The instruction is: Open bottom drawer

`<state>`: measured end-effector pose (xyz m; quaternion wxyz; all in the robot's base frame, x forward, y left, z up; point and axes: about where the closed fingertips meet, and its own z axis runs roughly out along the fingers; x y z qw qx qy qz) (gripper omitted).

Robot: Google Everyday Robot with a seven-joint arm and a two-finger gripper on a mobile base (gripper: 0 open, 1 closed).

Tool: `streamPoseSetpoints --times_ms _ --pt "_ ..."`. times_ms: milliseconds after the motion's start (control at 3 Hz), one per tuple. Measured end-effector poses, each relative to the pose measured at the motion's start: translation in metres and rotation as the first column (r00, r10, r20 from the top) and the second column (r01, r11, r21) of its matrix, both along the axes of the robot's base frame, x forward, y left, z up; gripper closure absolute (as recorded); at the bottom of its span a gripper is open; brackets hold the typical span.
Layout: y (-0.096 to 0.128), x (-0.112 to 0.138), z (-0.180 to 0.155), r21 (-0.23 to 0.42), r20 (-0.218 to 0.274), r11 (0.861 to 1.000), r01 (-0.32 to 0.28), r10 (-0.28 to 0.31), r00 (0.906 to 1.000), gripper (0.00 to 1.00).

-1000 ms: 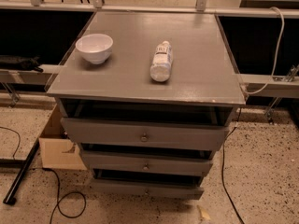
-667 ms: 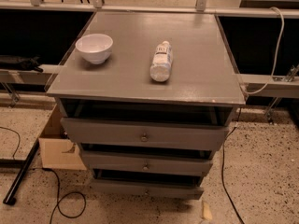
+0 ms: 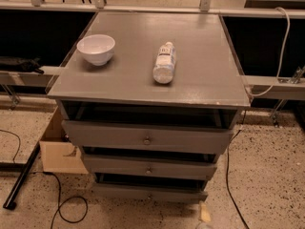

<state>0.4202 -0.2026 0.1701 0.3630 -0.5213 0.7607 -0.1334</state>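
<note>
Camera view looks down on a grey cabinet standing on a speckled floor. At the lower left, a black pole (image 3: pixel 21 178) lies slanted on the floor, with a thin dark cable (image 3: pixel 71 209) looping beside it. Just right of these, an open cardboard box (image 3: pixel 57 149) sits against the cabinet's left side. On the left part of the grey worktop (image 3: pixel 205 80) stands a white bowl (image 3: pixel 96 48), upright. Near the middle of the worktop, well apart from the bowl, a clear plastic bottle (image 3: pixel 165 62) lies on its side, its labelled end pointing to the top of the frame. Below the worktop, three grey drawer fronts are stacked in the lower centre, each with a dark gap above it: the top drawer (image 3: pixel 190 140), the middle drawer (image 3: pixel 186 168), and the bottom drawer (image 3: pixel 124 191), lowest and slimmest, just above the floor. At the upper right, a white cable (image 3: pixel 281 46) curves down towards the worktop's edge. The robot's hand just shows at the bottom edge of the frame, so its state cannot be told.
</note>
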Motion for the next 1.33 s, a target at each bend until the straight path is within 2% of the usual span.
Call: streamPoseSetpoints --times_ms 333,667,1333 --pt "0.03 0.018 0.019 -0.063 0.036 0.997 -0.051 0.053 0.9979 0.0" --pt "0.033 0.019 0.019 -0.068 0.039 0.996 -0.054 0.057 0.9976 0.0" --pt "0.059 0.049 0.027 -0.112 0.066 0.989 -0.093 0.101 0.9927 0.0"
